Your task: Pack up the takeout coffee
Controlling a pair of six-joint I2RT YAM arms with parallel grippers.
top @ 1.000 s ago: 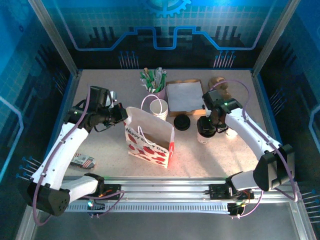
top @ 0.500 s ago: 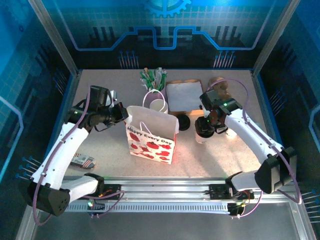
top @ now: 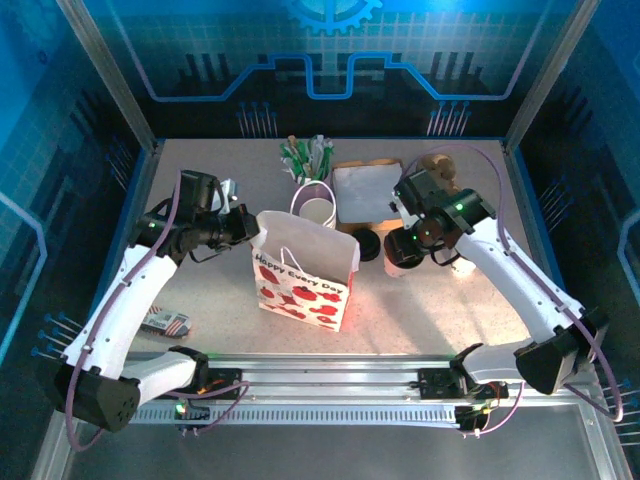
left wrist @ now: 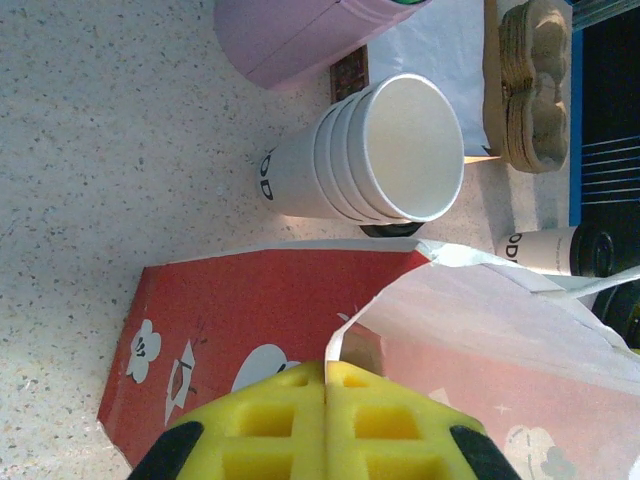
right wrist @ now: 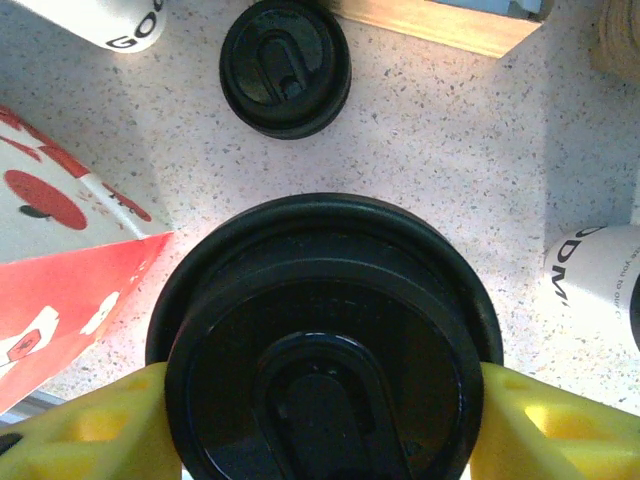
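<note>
The takeout coffee (top: pixel 402 250), a white paper cup under a black lid (right wrist: pixel 325 330), hangs in my right gripper (right wrist: pixel 322 405), whose yellow fingers (right wrist: pixel 95 425) press on both sides of it just below the lid. It is off the table, a little to the right of the gift bag (top: pixel 305 275). The bag is red and white, stands upright and has an open mouth. My left gripper (left wrist: pixel 327 372) is shut on the bag's top rim (left wrist: pixel 350 335) at its left corner, and it also appears in the top view (top: pixel 250 228).
A loose black lid (top: pixel 365 243) lies between bag and coffee. Behind the bag are nested white cups (top: pixel 318 212), a pink cup of sticks (top: pixel 310 165) and a napkin box (top: pixel 368 190). Another white cup (right wrist: pixel 595 285) stands right of the coffee. A small packet (top: pixel 165 322) lies front left.
My right gripper has carried the coffee up and to the left, closer to the bag. The bag has turned to face the front. My left arm has hardly moved.
</note>
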